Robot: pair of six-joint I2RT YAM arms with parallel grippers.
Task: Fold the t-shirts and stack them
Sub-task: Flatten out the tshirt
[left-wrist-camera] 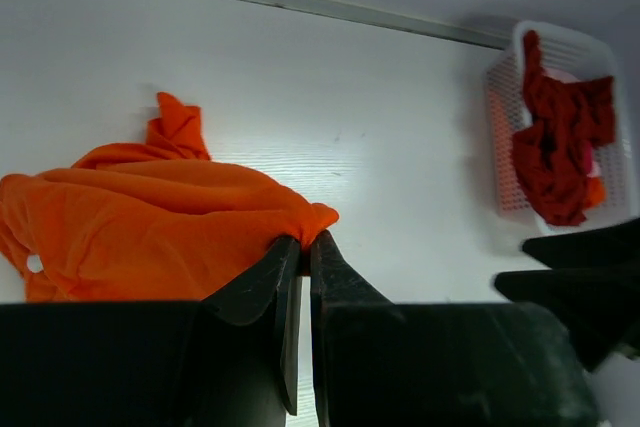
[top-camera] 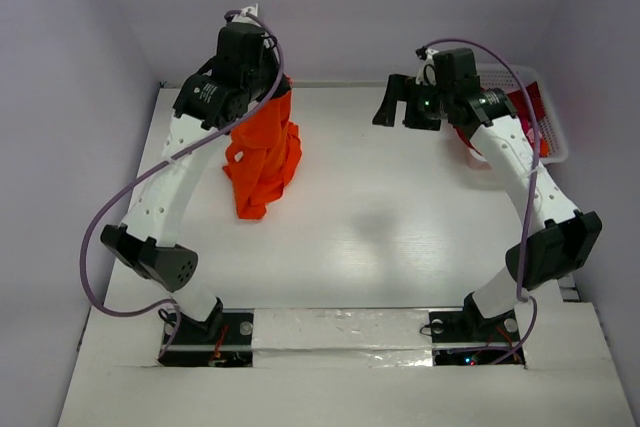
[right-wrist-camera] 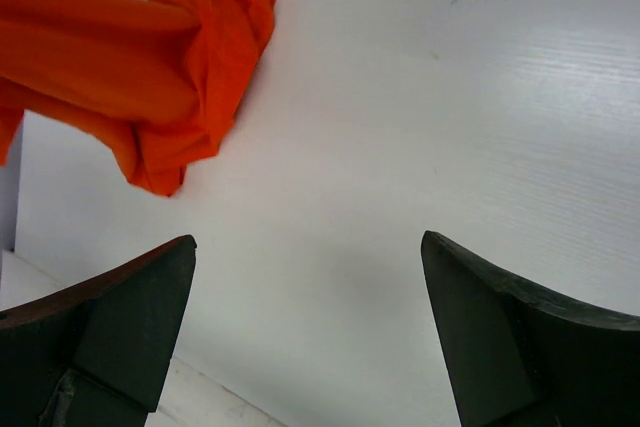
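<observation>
White links (top-camera: 165, 187), black joints (top-camera: 160, 259), purple cables (top-camera: 95, 237); left end effector (left-wrist-camera: 305, 242), right end effector (right-wrist-camera: 308, 239) black.

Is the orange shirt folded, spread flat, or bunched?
Bunched: the orange shirt hangs crumpled from the shut left gripper, with no neat folds.

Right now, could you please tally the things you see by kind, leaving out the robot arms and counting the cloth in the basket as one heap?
Orange-red t-shirt: 1
Dark red cloth heap: 1 (the number of shirts in it cannot be told)
White lattice basket: 1
Total: 3
</observation>
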